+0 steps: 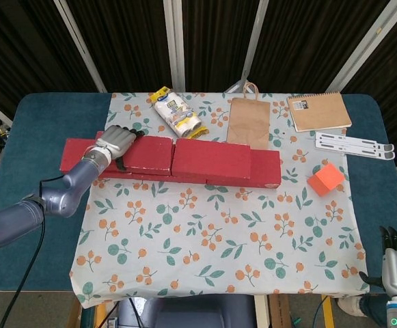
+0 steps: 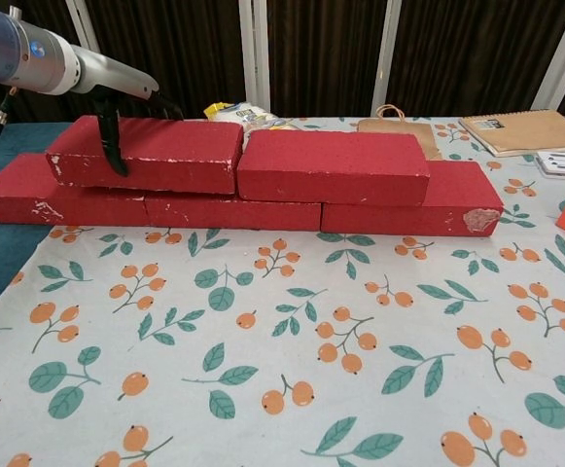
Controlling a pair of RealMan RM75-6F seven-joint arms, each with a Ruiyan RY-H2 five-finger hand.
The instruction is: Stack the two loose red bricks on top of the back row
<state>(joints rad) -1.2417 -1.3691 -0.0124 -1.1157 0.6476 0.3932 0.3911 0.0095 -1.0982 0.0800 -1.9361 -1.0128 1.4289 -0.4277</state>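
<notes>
My left hand point(image 1: 116, 142) grips the left end of a red brick point(image 1: 149, 153), thumb on its front face point(image 2: 113, 146) and fingers over its top. This brick point(image 2: 156, 156) lies flat on the back row point(image 2: 229, 211), its right end against the second upper red brick point(image 2: 333, 166), which also rests on the row. The bottom row point(image 1: 265, 168) sticks out past both ends of the upper pair. My right hand point(image 1: 396, 263) hangs off the table's near right corner and holds nothing.
Behind the bricks lie a snack packet point(image 1: 178, 115), a brown paper bag point(image 1: 248, 123) and a spiral notebook point(image 1: 319, 111). A white strip point(image 1: 354, 145) and an orange cube point(image 1: 325, 179) sit to the right. The floral cloth point(image 1: 212, 246) covers the table's middle.
</notes>
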